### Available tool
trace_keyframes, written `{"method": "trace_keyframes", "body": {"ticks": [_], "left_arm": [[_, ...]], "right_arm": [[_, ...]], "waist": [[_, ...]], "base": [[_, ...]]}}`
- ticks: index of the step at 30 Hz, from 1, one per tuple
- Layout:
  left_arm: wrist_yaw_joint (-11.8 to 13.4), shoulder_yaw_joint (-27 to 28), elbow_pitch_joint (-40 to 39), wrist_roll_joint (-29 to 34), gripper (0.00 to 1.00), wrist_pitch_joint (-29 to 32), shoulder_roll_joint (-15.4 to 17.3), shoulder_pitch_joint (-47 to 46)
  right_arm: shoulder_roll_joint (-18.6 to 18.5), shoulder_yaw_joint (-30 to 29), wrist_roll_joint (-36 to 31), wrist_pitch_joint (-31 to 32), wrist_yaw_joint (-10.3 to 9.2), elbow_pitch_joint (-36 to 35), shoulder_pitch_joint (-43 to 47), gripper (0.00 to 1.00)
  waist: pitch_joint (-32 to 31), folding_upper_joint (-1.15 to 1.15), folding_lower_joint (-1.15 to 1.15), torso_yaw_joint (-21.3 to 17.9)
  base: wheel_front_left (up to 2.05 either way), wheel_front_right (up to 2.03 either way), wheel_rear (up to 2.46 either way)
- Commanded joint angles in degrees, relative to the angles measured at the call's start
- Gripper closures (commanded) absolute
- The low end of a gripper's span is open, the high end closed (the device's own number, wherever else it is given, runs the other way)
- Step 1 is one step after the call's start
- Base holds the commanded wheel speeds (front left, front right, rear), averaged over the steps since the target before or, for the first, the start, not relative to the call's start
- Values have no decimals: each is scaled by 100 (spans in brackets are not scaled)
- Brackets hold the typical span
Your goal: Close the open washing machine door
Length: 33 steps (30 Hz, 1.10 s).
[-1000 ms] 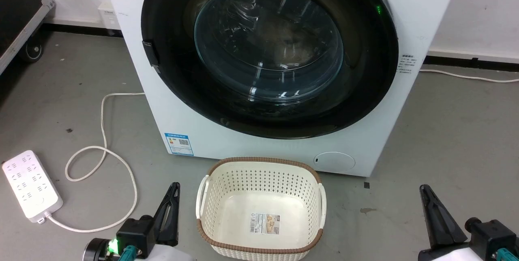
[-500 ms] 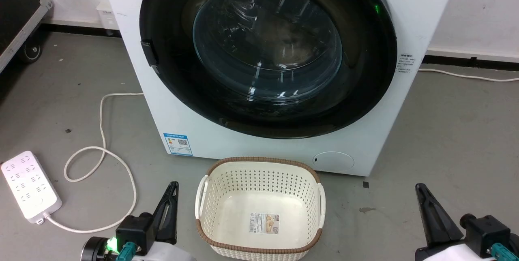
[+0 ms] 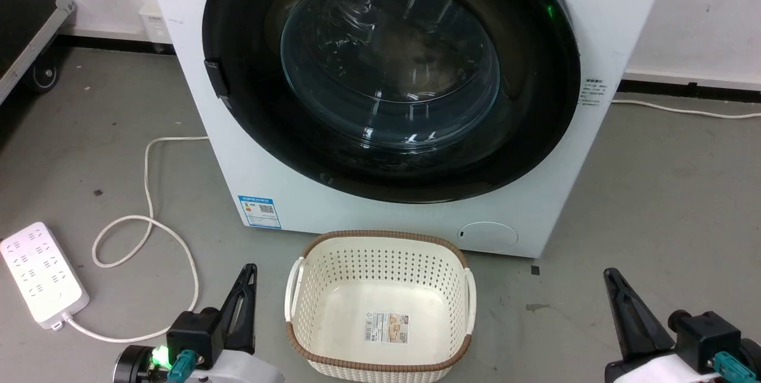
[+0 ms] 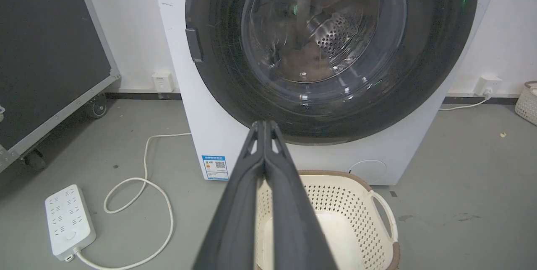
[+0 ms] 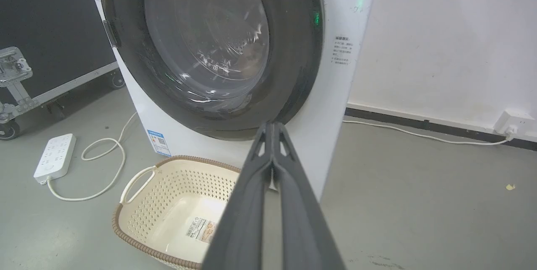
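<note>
On your far left a power strip lies on the floor. Your left claw, fingers pressed together and holding nothing, sits low just left of the white basket. Behind the basket, the washing machine door lies flush against the machine's front, and your right claw, likewise pinched closed, sits low, well apart from it.

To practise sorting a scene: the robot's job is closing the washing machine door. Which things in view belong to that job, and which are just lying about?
Belong to the job: washing machine door, left gripper, right gripper (both shut, empty).
Lying about: laundry basket, power strip, white cable, black wheeled case.
</note>
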Motion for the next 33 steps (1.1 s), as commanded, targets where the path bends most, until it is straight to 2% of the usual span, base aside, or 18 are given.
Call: {"method": "trace_keyframes", "body": {"ticks": [1,33], "left_arm": [[27,22,-45,43,100,29,-26,-50],[95,184,-216,188,100,404,-62,-97]], "right_arm": [[28,21,-32,29,-2,-43,-129,100],[50,156,-136,406,-3,-127,-259,100]], "waist": [[0,0,0,-1],[11,0,0,-48]], "base": [[0,0,0],[0,0,0]]}}
